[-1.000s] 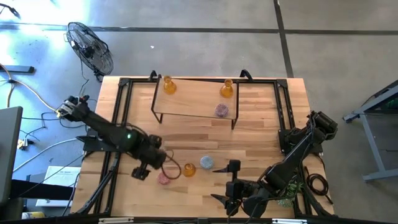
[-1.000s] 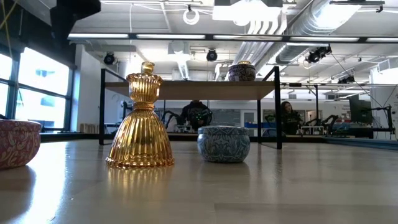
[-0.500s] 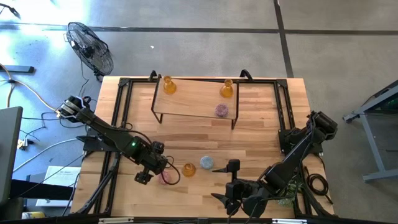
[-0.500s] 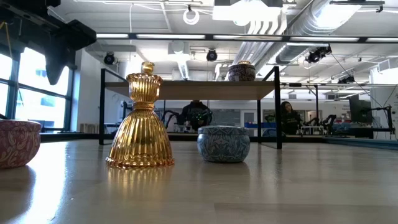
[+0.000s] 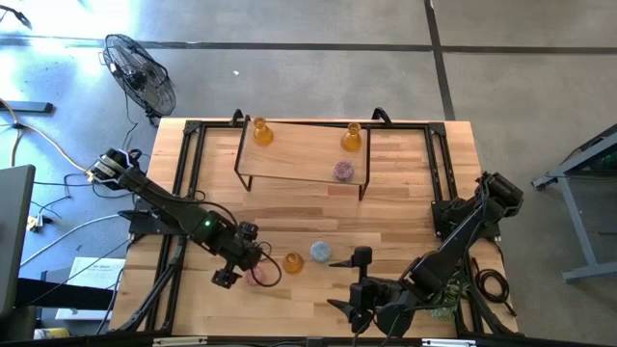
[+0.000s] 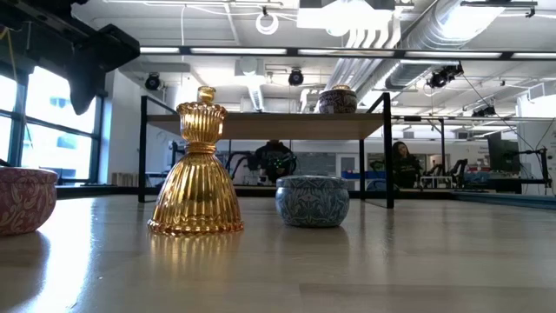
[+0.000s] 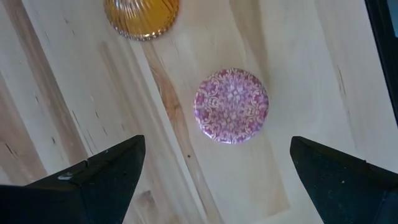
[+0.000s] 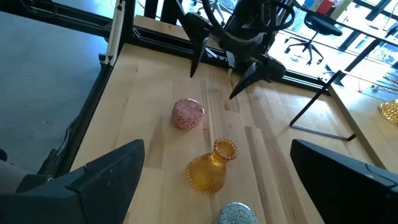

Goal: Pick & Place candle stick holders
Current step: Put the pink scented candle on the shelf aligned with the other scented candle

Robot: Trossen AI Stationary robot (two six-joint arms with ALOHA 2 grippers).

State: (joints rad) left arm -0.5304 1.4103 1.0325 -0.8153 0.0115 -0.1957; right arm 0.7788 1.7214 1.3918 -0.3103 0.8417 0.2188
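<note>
A pink round holder (image 7: 231, 106) stands on the table near its front left, next to an amber flask-shaped holder (image 5: 293, 262) and a light blue round holder (image 5: 320, 253). Two more amber holders (image 5: 261, 132) (image 5: 351, 137) and a mauve round holder (image 5: 343, 172) stand on the raised shelf (image 5: 299, 159) at the back. My left gripper (image 7: 217, 142) is open and points down above the pink holder, its fingers wide on either side and clear of it. My right gripper (image 5: 349, 281) is open and empty near the front edge, right of the blue holder.
Black frame rails (image 5: 188, 164) run along the table's left and right sides. A small green plant (image 5: 448, 299) sits at the front right by my right arm. A fan (image 5: 140, 72) stands on the floor beyond the table's back left corner.
My left gripper has gone toward the table's near edge and down, ending over the pink holder with its fingers still open. The holders have stayed where they were.
</note>
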